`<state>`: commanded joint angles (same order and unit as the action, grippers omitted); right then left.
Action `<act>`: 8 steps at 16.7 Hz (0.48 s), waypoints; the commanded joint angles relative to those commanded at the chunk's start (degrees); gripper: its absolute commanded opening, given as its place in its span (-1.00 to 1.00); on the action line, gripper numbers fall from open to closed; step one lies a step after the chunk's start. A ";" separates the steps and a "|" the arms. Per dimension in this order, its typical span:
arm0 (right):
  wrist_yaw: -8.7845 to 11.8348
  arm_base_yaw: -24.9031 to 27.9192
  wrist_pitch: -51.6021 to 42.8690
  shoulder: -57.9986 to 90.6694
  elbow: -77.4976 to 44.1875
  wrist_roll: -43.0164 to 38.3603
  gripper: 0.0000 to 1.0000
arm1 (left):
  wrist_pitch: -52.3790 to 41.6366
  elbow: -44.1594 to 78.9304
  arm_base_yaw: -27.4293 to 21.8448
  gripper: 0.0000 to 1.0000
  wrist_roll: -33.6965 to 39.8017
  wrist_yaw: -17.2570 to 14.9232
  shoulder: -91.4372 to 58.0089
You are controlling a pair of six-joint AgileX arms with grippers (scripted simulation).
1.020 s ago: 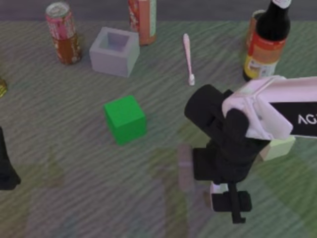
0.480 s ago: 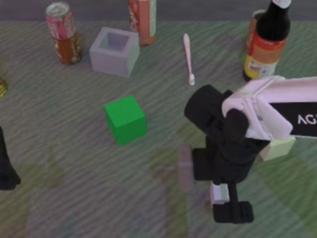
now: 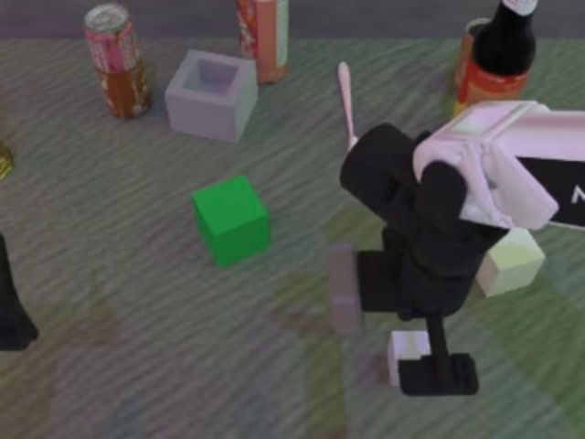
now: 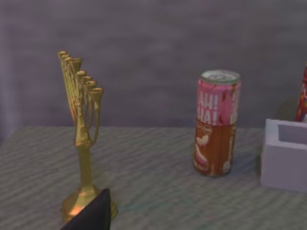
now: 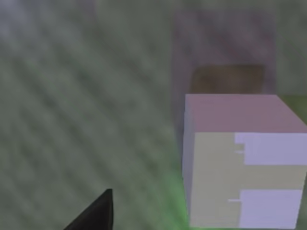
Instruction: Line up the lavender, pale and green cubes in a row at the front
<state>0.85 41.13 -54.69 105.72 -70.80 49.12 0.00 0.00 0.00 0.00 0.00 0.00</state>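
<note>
As the right hand (image 3: 422, 358) stood over the lavender cube (image 3: 408, 347) at lower right, its grip unclear, placement appeared underway; the green cube (image 3: 230, 219) seemingly awaited collection.

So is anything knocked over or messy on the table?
Nothing's spilled or broken. The can, bottle and gold candle holder stand upright. The cubes aren't in a row: green sits mid-table, pale far right, lavender by the right gripper.
</note>
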 joint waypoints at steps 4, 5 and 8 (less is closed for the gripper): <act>0.01 0.08 -6.02 -2.82 -3.77 0.10 1.00 | 0.00 0.00 0.00 1.00 0.00 0.00 0.00; 0.01 0.08 -6.09 -2.87 -3.82 0.10 1.00 | 0.00 0.00 0.00 1.00 0.00 0.00 0.00; 0.00 -0.08 -5.93 -2.65 -3.67 0.09 1.00 | 0.00 0.00 0.00 1.00 0.00 0.00 0.00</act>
<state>0.85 41.05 -60.62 103.07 -74.47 49.21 0.00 0.00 0.00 0.00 0.00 0.00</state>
